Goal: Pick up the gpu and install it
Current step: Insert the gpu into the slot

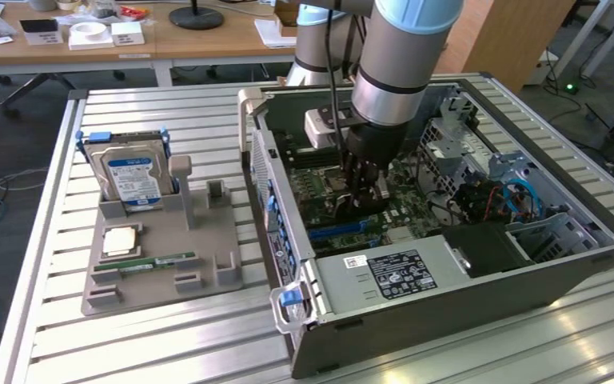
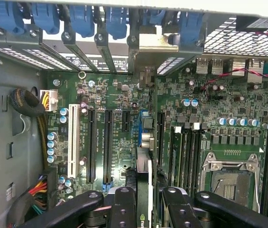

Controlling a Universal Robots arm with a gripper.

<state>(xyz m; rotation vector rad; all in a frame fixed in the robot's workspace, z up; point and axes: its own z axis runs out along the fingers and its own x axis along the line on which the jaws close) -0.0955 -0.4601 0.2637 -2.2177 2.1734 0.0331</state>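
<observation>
The gpu [image 2: 143, 173], edge-on and partly cut off, sits clamped in the hand [image 2: 147, 194].

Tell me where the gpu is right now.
The gpu stands on edge in the pincer inside the open computer case, over the motherboard between the black expansion slots and the RAM slots, near the exterior view's middle.

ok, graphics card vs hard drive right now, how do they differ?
1. The graphics card is clamped in the gripper inside the open case, down at the motherboard; the hard drive sits free in the grey tray outside it.
2. The graphics card is a thin dark card; the hard drive is a thicker silver block with a blue label.
Shared: both stand on edge.
</observation>
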